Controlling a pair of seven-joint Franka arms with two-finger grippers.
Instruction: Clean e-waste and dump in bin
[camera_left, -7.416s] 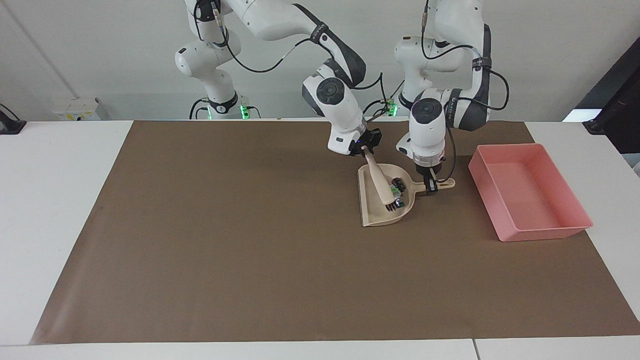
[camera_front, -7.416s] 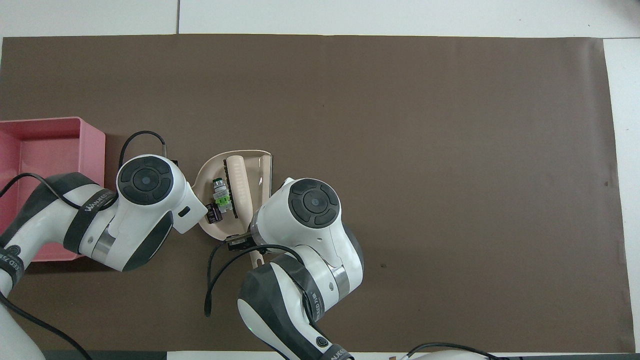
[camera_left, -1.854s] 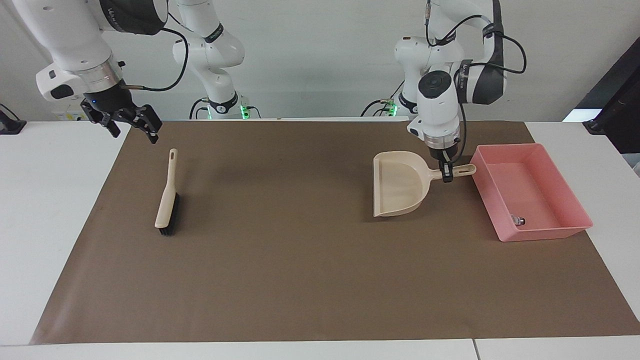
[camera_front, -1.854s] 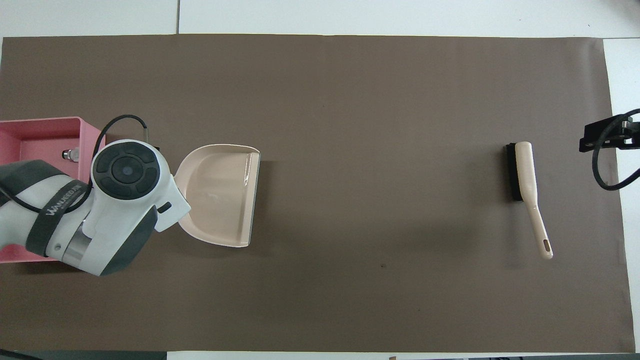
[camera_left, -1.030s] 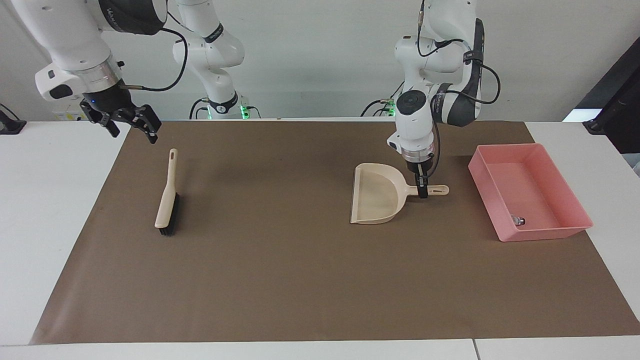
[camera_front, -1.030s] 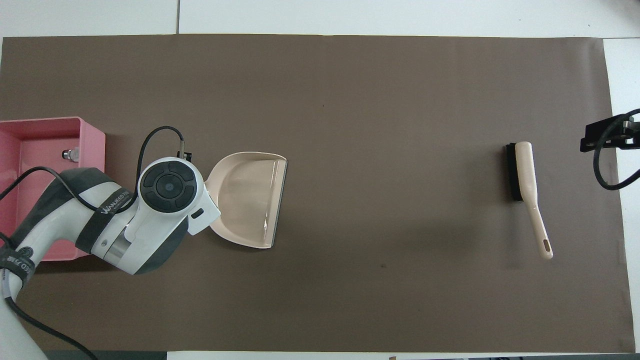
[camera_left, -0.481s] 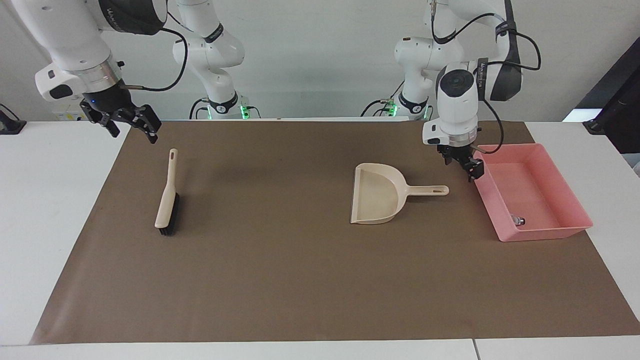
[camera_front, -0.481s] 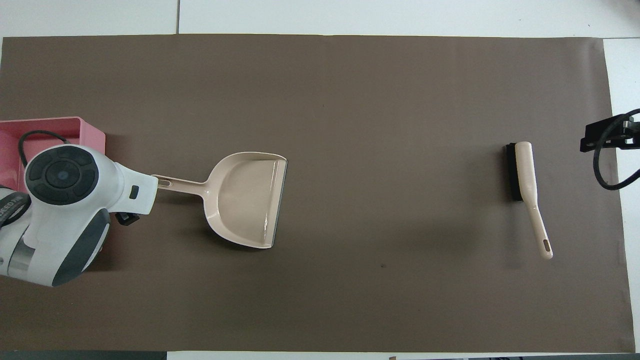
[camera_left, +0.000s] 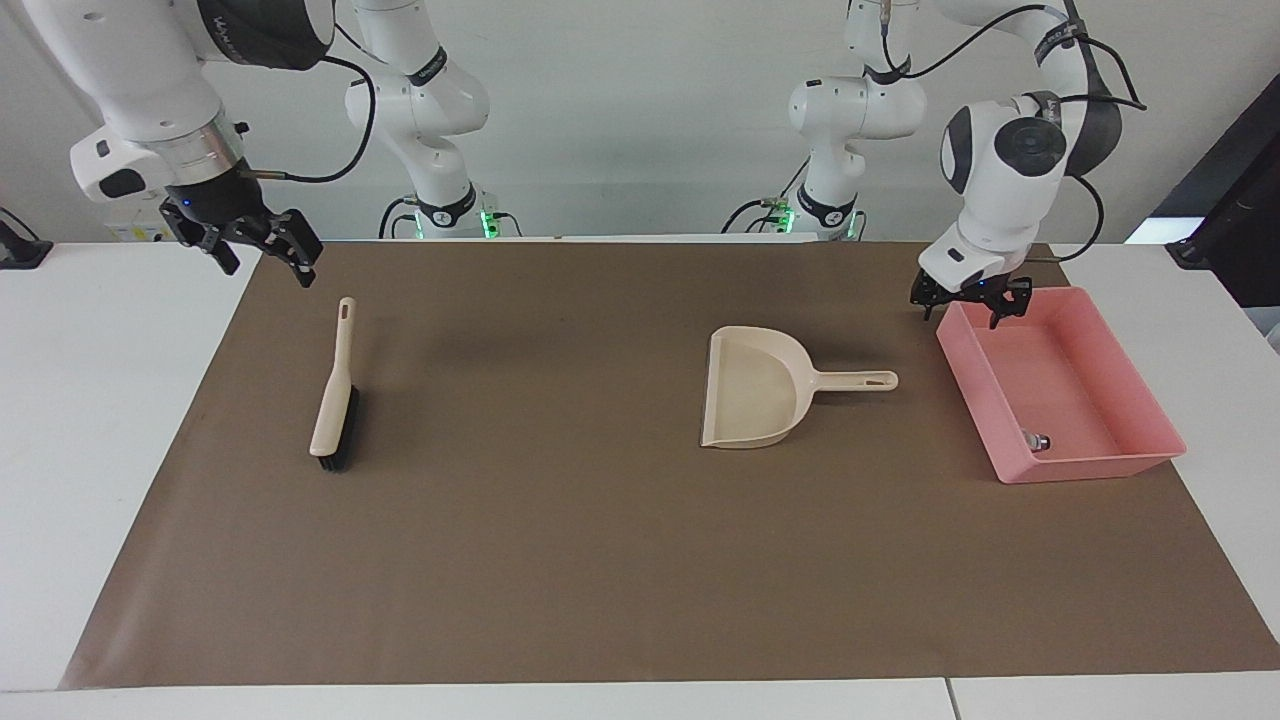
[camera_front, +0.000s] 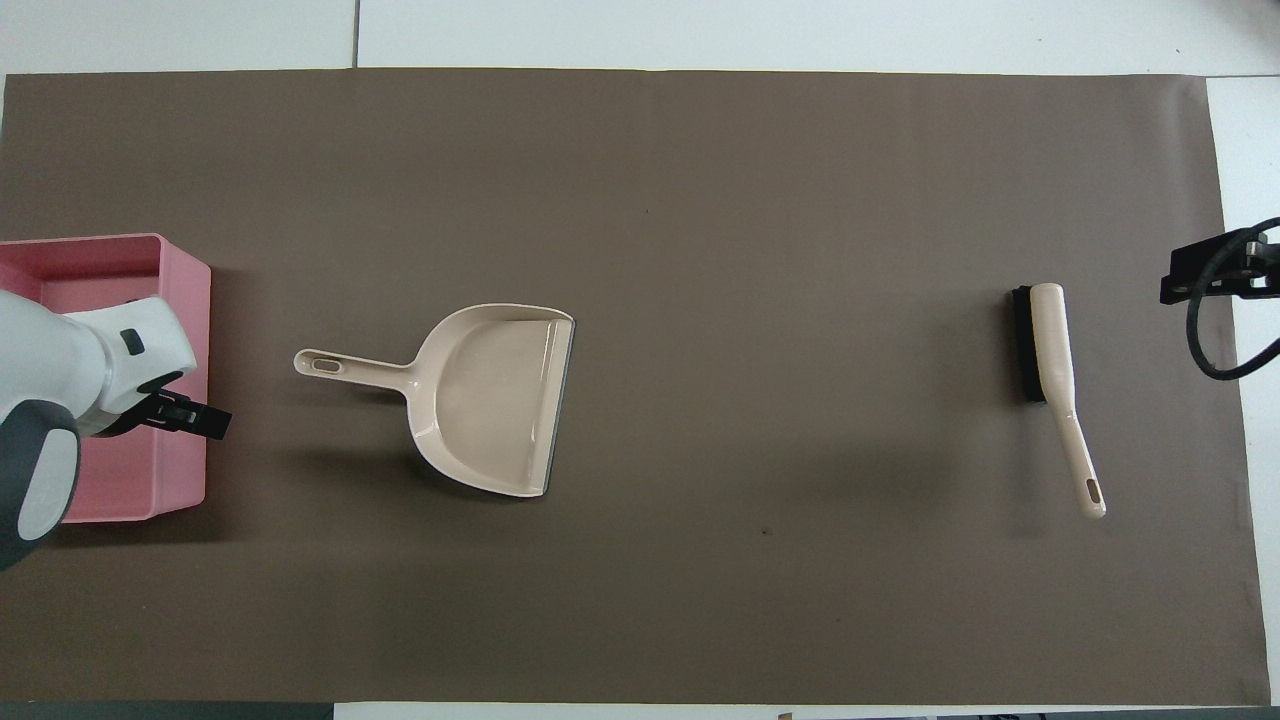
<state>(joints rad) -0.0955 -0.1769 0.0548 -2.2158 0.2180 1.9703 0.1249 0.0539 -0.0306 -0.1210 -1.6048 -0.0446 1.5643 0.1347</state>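
From my station I see the left end effector (camera_left: 970, 302) up in the air over the corner of the pink bin (camera_left: 1150, 362) that lies nearest the robots and the dustpan, its fingers spread apart and holding nothing. The bin sits at the left arm's end of the table (camera_left: 100, 400), on the brown mat (camera_left: 560, 560). Inside it I can make out one small piece of e-waste (camera_left: 1036, 440), a pale bit lying against the bin's wall in the corner farthest from the robots, well apart from the left end effector and lower than it; any other bits I cannot make out. The beige dustpan (camera_left: 755, 400) lies flat on the mat beside the bin, toward the table's middle, its handle pointing at the bin and its pan bare; nothing touches it. At the right arm's end of the table the hand brush (camera_left: 333, 400) lies on the mat with its bristles on the part farther from the robots. The right end effector (camera_left: 262, 252) hangs in the air over the mat's edge at the right arm's end of the table, its fingers parted and holding nothing, higher than the brush and apart from it.
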